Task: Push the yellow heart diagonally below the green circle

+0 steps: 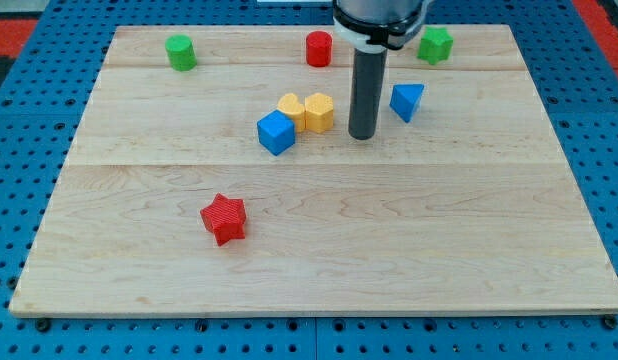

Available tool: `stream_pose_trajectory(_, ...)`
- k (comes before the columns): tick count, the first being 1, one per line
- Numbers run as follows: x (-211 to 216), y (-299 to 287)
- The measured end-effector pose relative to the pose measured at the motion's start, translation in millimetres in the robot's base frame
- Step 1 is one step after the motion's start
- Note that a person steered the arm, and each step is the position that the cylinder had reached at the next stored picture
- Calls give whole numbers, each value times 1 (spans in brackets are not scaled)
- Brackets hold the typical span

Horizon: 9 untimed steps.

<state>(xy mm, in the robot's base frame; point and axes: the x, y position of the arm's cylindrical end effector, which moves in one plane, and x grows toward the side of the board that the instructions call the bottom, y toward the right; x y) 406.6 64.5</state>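
My tip is resting on the bench, just to the view's right of the yellow hexagon. I am carrying no fingers, only the rod. The yellow heart is sitting touching that hexagon, with the blue cube at its lower left. The green circle is standing well apart at the view's top left.

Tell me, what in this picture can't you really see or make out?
- Camera view: the arm above the rod is cut off by the view's top edge; my tip shows, just right of the yellow hexagon.
- Yellow heart: its right side is covered by the yellow hexagon and its lower left by the blue cube, so its shape is hard to confirm.
- Wooden board: its underside and supports are hidden.
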Motion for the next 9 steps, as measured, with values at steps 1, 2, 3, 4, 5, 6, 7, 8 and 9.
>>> stream_pose_trajectory(1,21,1)
stream_pose_trajectory(2,39,-12)
stream_pose_trajectory(3,7,6)
stream_pose_trajectory(4,-38,18)
stream_pose_trajectory(5,-60,12)
stream_pose_trajectory(6,-91,7)
stream_pose_trajectory(7,-80,-35)
stream_pose_trajectory(8,-33,-47)
stream_pose_trajectory(9,-29,-86)
